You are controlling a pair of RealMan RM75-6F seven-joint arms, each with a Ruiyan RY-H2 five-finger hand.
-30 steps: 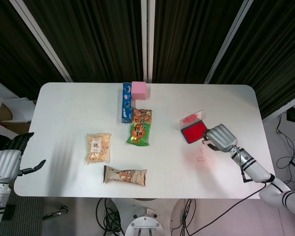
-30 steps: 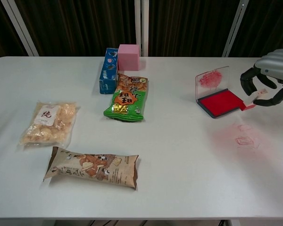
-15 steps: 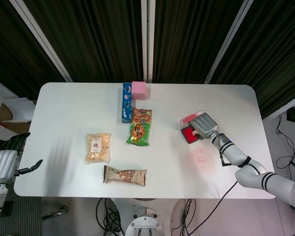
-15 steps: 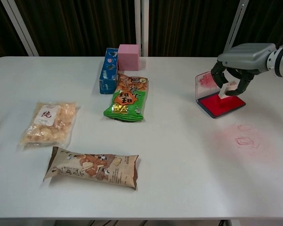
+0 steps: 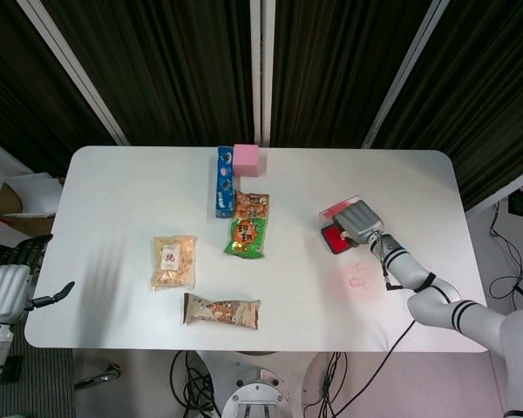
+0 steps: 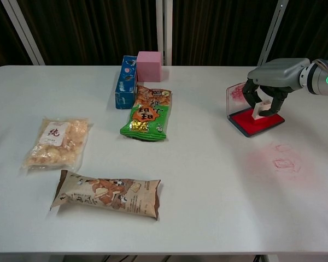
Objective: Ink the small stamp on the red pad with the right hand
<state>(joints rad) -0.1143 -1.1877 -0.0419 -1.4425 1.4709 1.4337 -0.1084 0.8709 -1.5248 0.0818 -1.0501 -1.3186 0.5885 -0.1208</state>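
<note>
- The white table (image 5: 122,183) has rounded corners; behind its far edge hang dark curtains (image 5: 183,70) crossed by pale slanted bars, seen most fully in the head view.
- The head view shows the floor best: cables (image 5: 506,261) past the right edge and a cardboard box (image 5: 22,198) past the left edge.
- Only the head view shows the left hand (image 5: 7,292), off the table beside its near left corner, fingers apart and holding nothing.
- The right hand (image 6: 270,76) hangs over the red pad (image 6: 257,121) near the right edge, fingers curled down, pinching the small stamp (image 6: 259,108).
- The chest view shows the stamp's foot resting on the red ink and the pad's clear lid (image 6: 236,94) standing upright, smeared red; from above, the hand hides most of the stamp.
- Faint red prints (image 6: 283,158) mark the table just nearer than the pad.
- A brown snack packet (image 6: 106,195) lies toward the near edge, and a clear bag of crackers (image 6: 57,142) toward the left edge.
- A green snack bag (image 6: 147,113) lies mid-table; a blue box (image 6: 126,82) and a pink block (image 6: 149,66) touch each other at the far edge.
</note>
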